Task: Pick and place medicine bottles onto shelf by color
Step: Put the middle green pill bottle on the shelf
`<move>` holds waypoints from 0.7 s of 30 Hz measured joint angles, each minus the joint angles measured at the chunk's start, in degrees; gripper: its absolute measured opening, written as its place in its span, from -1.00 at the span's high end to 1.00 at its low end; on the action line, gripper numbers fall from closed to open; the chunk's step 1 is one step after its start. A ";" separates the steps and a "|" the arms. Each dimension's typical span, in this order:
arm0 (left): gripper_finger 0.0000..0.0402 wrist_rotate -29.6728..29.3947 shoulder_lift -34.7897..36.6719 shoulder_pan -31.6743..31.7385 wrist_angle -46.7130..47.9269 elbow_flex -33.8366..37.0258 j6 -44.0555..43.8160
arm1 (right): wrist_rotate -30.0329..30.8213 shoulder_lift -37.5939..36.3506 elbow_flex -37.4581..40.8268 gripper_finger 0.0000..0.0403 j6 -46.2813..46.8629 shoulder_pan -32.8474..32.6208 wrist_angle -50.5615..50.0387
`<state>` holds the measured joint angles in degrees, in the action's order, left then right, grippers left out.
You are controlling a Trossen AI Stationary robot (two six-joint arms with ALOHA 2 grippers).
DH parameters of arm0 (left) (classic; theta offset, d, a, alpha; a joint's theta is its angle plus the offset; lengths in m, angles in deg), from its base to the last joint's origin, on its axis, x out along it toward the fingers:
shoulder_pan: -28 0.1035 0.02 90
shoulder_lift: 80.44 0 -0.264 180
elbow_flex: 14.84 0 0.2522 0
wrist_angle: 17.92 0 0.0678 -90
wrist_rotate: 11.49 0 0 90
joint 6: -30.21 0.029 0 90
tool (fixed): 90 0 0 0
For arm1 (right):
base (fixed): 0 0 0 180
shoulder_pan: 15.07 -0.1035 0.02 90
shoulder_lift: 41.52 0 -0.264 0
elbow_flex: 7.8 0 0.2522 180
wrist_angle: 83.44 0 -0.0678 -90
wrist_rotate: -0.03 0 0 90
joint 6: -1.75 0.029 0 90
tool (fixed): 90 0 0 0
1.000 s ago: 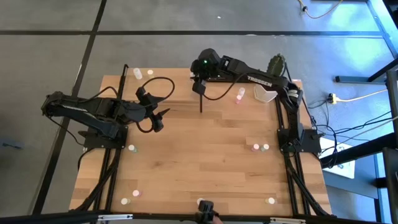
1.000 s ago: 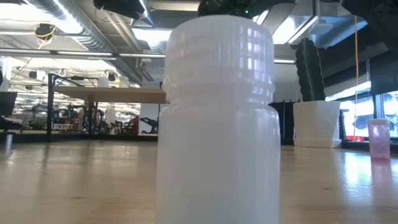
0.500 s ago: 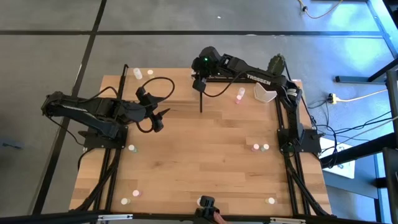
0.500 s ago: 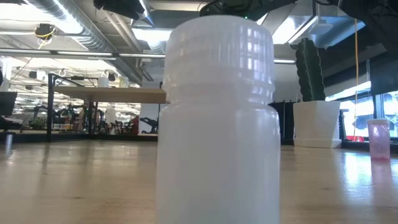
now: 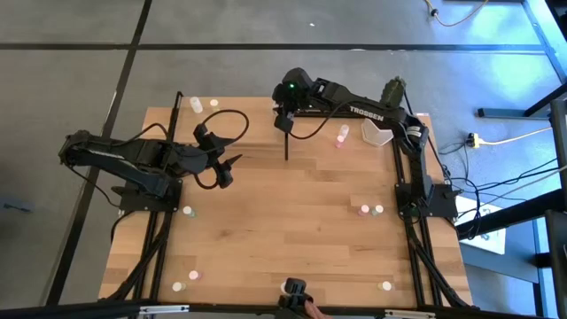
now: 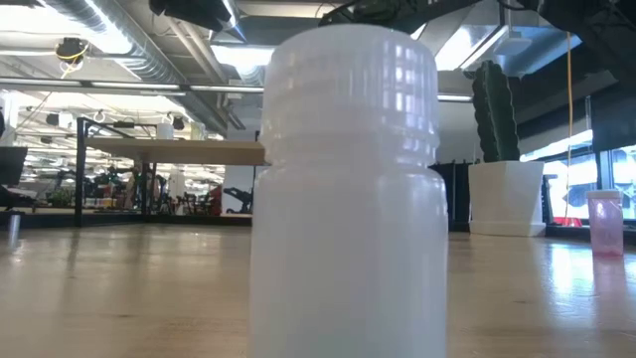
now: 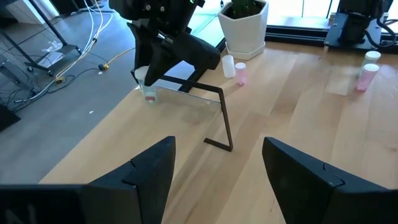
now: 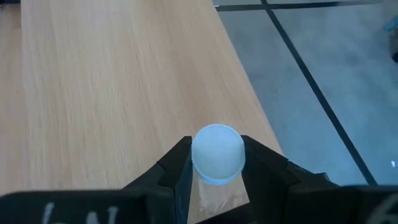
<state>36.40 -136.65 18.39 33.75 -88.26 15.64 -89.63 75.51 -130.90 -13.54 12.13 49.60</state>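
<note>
Nearest the low camera, a white bottle (image 6: 343,189) stands upright on the table (image 5: 292,230) at its front edge, filling that view. Further small bottles stand scattered near the front corners and in a pair by the right arm's base (image 5: 371,210). At mid-table the left gripper (image 5: 232,164) waits above bare wood with its fingers (image 7: 140,177) spread apart and nothing between them. Farther back, the right gripper (image 5: 283,122) hangs over the shelf (image 5: 235,124) at the table's far edge, its fingers (image 8: 177,168) closed on the cap of a clear, pale-green vial (image 8: 217,154) held upright above the light-wood board. A pink bottle (image 5: 342,135) and a cactus pot (image 5: 378,133) stand near the far right corner; two more vials (image 5: 205,105) stand at the shelf's far left corner. Judged by appearance, the vials are light, rigid plastic with smooth, likely slippery sides that tip easily; the ribbed cap or the body just below it offers the surest hold.
</note>
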 joint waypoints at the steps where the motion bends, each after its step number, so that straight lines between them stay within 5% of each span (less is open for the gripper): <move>1: -0.17 0.02 0.00 0.00 0.00 0.00 -0.02 | 0.01 0.00 0.00 0.40 -0.02 0.00 -0.13; 11: -0.17 -0.55 0.00 -0.02 0.00 0.00 -0.02 | 0.24 0.00 0.00 0.40 1.23 0.34 -0.96; 21: -0.17 -8.85 0.00 -0.02 0.00 0.00 -0.34 | 0.21 -0.02 0.00 0.40 1.40 0.39 -0.98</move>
<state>27.55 -136.65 18.37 33.75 -88.26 15.30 -89.43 75.49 -130.90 -12.14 12.52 48.61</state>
